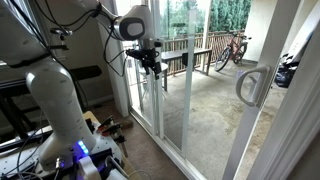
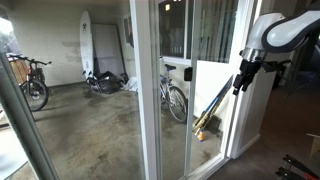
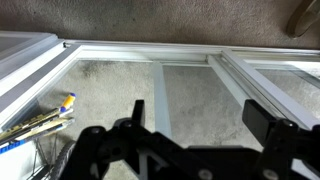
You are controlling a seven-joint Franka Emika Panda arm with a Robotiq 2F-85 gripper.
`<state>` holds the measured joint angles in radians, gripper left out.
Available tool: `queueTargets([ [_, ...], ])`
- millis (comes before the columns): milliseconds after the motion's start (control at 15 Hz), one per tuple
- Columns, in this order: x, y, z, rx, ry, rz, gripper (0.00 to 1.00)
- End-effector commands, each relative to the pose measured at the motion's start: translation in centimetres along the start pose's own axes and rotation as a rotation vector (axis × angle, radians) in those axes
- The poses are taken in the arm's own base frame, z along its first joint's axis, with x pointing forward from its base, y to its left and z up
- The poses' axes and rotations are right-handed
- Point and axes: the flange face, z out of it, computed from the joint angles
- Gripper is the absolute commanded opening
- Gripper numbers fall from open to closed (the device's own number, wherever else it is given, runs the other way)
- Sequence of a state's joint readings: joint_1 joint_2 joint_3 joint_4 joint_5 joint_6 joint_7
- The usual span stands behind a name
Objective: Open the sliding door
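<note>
The white arm reaches out high, wrist bent downward, its black jaws spread apart.

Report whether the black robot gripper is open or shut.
Open. In the wrist view the black robot gripper shows its two fingers spread wide apart, with nothing held between them.

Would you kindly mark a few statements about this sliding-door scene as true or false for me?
1. The gripper clasps the loop handle. False: it is open and empty, well apart from the handle.
2. A bicycle stands outside by the wooden railing. True.
3. The loop handle is black. False: it is white.
4. A white board leans upright against the outside wall. True.
</note>
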<state>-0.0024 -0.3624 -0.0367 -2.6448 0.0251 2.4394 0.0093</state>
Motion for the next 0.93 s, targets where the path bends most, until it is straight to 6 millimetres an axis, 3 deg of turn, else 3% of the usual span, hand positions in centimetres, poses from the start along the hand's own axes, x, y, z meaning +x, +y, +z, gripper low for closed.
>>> queueTargets([
  [0,-1.9,4.1,0.9,-0.004,0.092,-0.057,1.00],
  [267,-2.7,8.6,1.4,-0.031,0.188,-0.068,1.00],
  [467,-3.3,12.2,0.7,-0.032,0.265,-0.048,1.00],
  [533,-2.9,13.5,0.3,-0.020,0.274,-0.052,1.00],
  [867,-4.9,19.8,-1.2,0.143,0.306,-0.042,1.00],
])
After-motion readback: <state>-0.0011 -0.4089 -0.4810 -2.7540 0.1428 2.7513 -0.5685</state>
